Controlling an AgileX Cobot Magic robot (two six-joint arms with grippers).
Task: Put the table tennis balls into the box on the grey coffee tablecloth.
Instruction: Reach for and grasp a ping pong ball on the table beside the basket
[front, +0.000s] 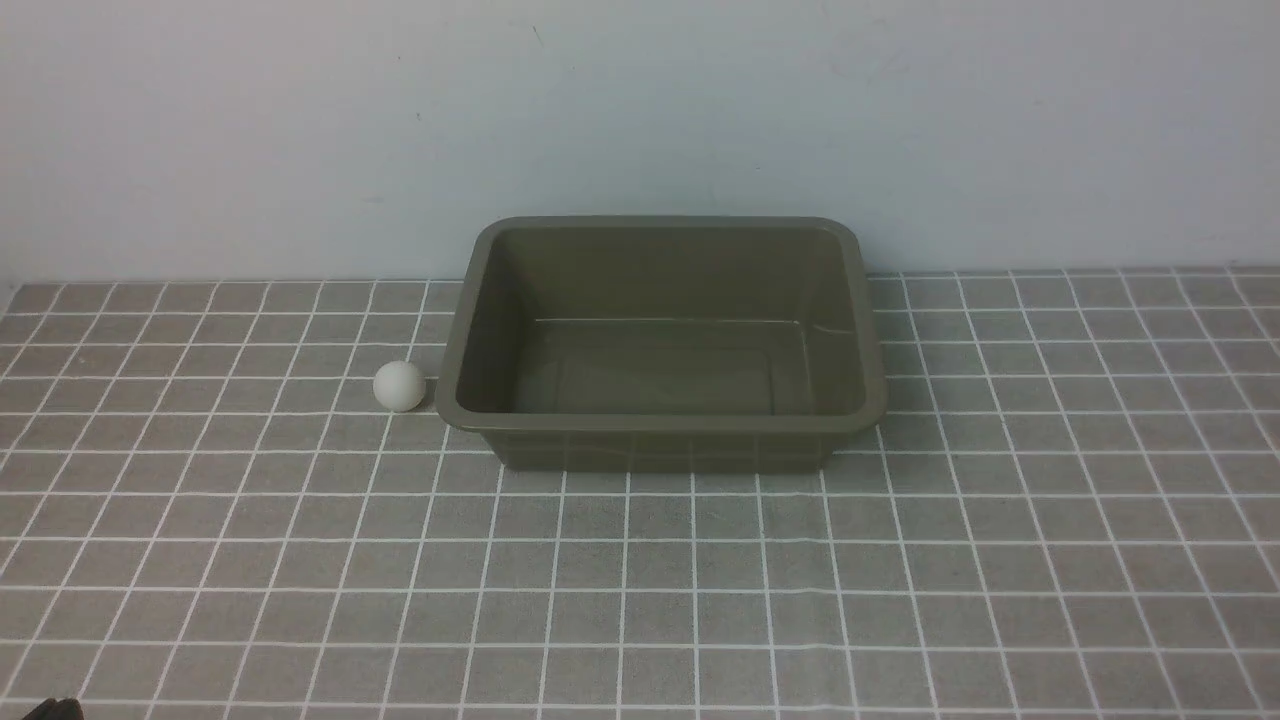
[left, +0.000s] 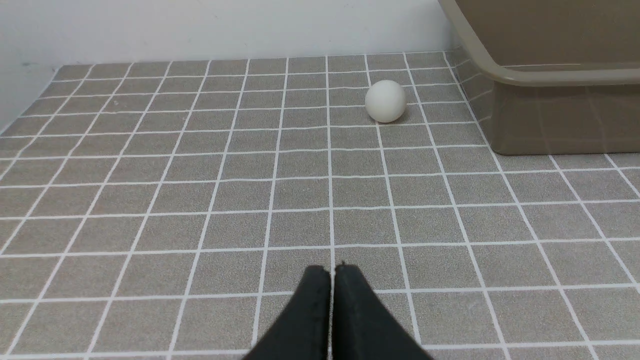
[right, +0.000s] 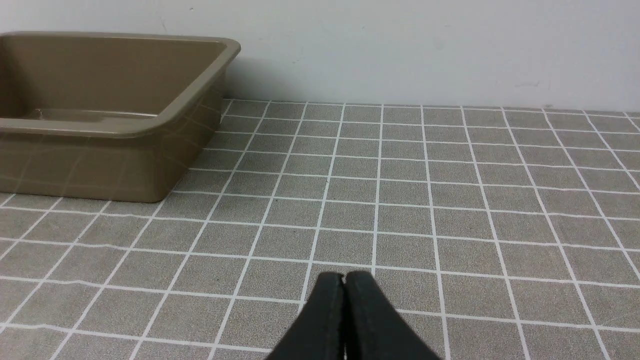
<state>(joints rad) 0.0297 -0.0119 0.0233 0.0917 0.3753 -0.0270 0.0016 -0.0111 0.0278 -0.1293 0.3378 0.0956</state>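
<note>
One white table tennis ball (front: 400, 385) lies on the grey coffee tablecloth (front: 640, 580), just left of the box and apart from it. It also shows in the left wrist view (left: 385, 101). The olive-brown box (front: 660, 340) stands at the back middle and has nothing in it; its corner shows in the left wrist view (left: 550, 100) and in the right wrist view (right: 100, 115). My left gripper (left: 332, 270) is shut and empty, low over the cloth, well short of the ball. My right gripper (right: 345, 276) is shut and empty, right of the box.
A pale wall (front: 640, 120) rises right behind the box and the cloth's far edge. A dark bit of the left arm (front: 55, 710) shows at the front view's bottom left corner.
</note>
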